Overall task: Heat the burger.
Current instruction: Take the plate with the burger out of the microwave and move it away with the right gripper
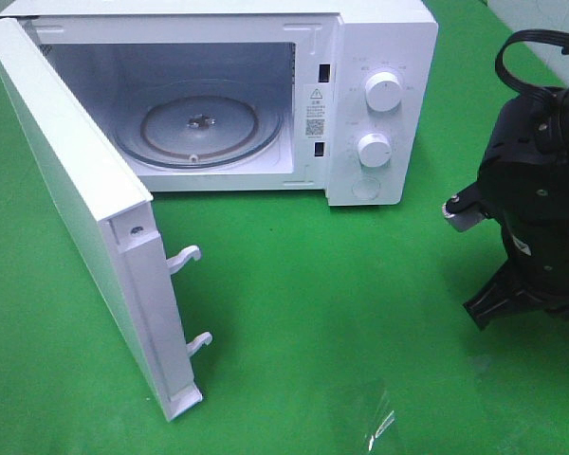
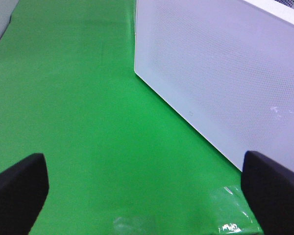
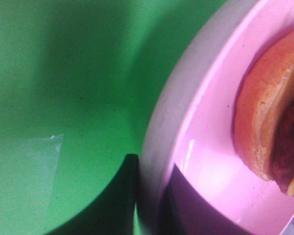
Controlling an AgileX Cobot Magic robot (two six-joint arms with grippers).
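From the high camera, a white microwave (image 1: 266,95) stands at the back of the green desk (image 1: 313,313). Its door (image 1: 85,209) is swung wide open toward the front left, with two latch hooks (image 1: 192,299) sticking out of its edge. Inside, the glass turntable (image 1: 199,128) lies bare. Two round knobs (image 1: 379,118) sit one above the other on the control panel at the right. The black right arm (image 1: 536,204) stands at the right edge of the view, well apart from the microwave; its claw points down toward the desk, and neither the burger nor the plate shows here. A patch of clear tape (image 1: 379,422) glints on the desk near the front.

In the left wrist view, the left claw (image 2: 147,188) is spread wide, its two dark fingers (image 2: 19,191) at opposite sides with only green desk between them. The outer face of the door (image 2: 220,78), dotted with fine perforations, stands just beyond.

In the right wrist view, the burger (image 3: 269,122) lies on a pink plate (image 3: 206,147) that is held above the desk; the bun's golden-brown edge and dark filling show at the side of the picture. A dark shape crosses the plate's rim; the right claw is clamped on it.
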